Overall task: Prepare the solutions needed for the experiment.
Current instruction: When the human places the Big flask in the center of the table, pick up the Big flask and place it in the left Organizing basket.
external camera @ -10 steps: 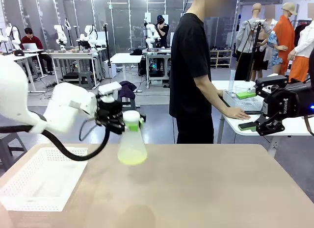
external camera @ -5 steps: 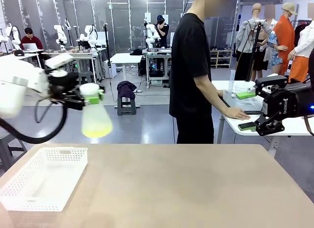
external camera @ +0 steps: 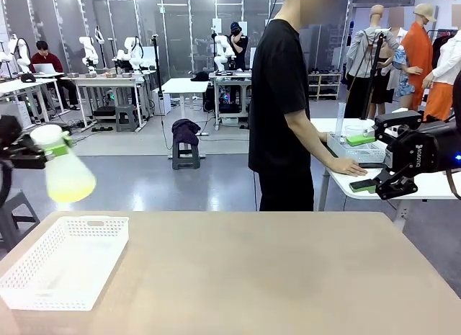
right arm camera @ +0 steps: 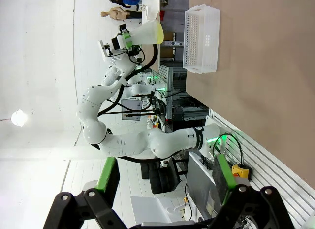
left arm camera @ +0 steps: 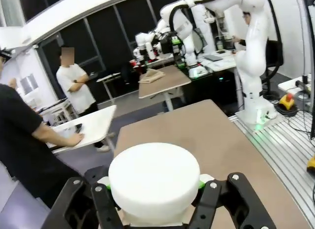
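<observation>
Front view: translucent conical flask, yellow liquid.

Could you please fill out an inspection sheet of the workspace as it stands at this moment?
Surface: tan table, bare apart from a white perforated basket at its left end.
Job's things: conical flask with a little pale yellow solution, held in the air above the basket's far left side.
Clutter: nothing seen on the table.
Grippers: left pincer shut on the flask's neck; right pincer open, empty, raised at the right edge beyond the table.
Cables: a black cable runs at the left arm.
Surroundings: a person in black stands behind the table, one hand on a white side table; other workbenches farther back.
</observation>
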Robot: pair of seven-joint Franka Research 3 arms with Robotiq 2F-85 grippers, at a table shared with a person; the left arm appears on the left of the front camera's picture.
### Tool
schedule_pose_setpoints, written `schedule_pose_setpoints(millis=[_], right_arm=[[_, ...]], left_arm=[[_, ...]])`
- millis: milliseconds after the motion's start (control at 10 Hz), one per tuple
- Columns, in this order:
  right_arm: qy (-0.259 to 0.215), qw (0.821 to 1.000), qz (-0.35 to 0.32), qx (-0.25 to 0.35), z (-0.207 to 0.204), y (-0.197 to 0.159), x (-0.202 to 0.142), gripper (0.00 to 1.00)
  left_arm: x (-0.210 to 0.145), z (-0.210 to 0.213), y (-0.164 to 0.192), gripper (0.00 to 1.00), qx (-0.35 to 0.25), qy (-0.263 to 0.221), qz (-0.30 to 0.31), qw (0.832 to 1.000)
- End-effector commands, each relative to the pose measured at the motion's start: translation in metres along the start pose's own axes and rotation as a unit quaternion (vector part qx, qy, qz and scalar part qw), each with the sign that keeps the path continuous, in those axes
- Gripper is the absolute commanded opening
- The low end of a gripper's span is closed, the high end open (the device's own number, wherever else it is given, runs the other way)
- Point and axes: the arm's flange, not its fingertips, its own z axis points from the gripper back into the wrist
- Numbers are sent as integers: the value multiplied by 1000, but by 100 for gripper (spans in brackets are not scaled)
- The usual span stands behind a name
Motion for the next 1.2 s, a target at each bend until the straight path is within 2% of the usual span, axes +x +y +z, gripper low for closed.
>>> schedule_pose_setpoints(millis=[0,200,400,900,1000,1100], right_arm=[[0,1000,4,5,1,1,0,96],[0,1000,4,5,1,1,0,96],[0,1000,4,5,1,1,0,96],[0,1000,4,5,1,1,0,96],[0,1000,4,5,1,1,0,96],[0,1000,4,5,1,1,0,96]], left_arm=[[-11,10,-20,3,21,-30,-25,999],[-43,30,-39,3,41,-41,-13,998],[-72,38,-52,3,48,-11,-45,998],[-119,41,-58,3,44,-19,12,999],[-120,39,-59,3,25,-17,25,999],[-90,38,-47,3,48,-17,23,998]])
